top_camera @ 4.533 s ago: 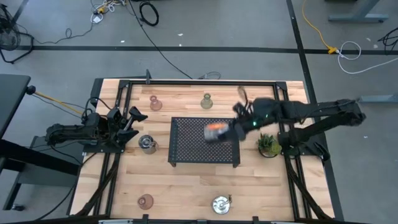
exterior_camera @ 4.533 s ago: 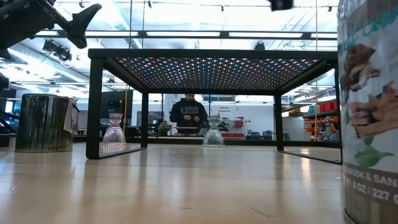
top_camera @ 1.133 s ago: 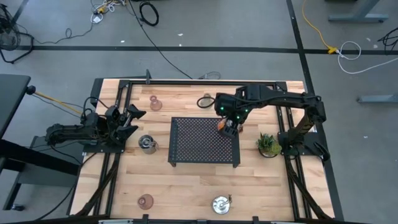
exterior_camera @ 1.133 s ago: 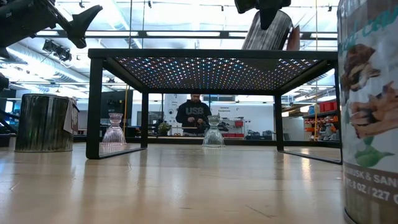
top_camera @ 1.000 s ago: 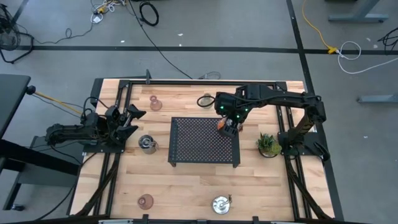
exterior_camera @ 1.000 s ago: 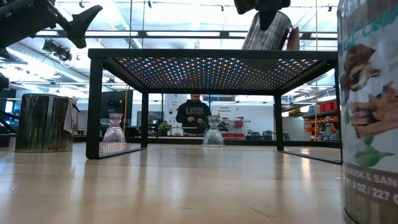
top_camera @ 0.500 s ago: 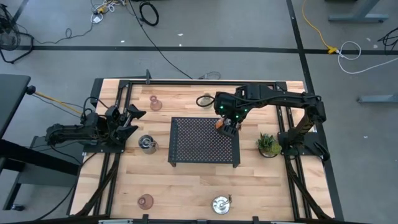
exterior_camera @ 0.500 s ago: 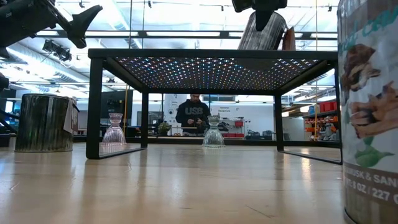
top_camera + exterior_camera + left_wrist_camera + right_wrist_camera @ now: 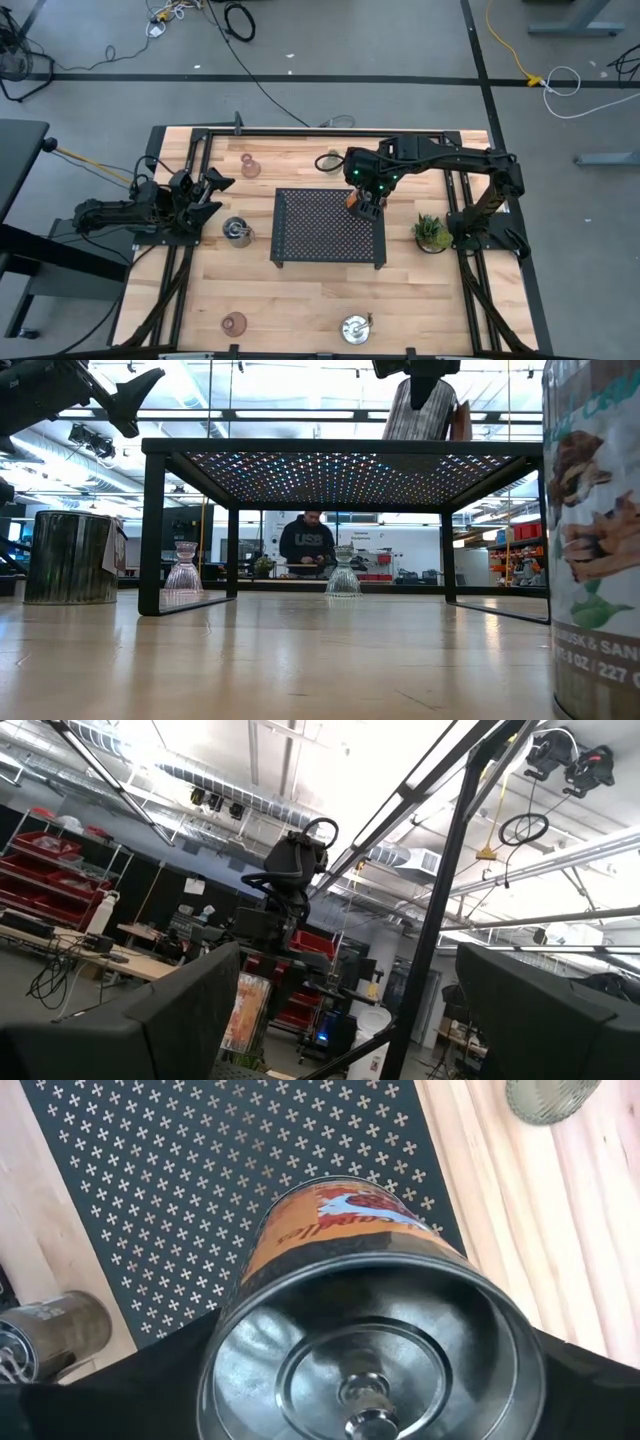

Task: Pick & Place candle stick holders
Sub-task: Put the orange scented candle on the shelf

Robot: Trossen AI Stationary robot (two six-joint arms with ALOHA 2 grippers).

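My right tool [image 9: 365, 203] pinches a tin holder [image 9: 345, 1310] with an orange label, tilted, just above the far right corner of the black tray [image 9: 320, 235]. Below it I see the tray's perforated top. An olive glass holder [image 9: 548, 1097] stands on the bench [image 9: 300, 300] just beyond the middle of the tray's far edge. Another tin [image 9: 236, 231] stands on the bench near my left tool [image 9: 213, 190], which hangs spread over the bench's left side, gripping nothing.
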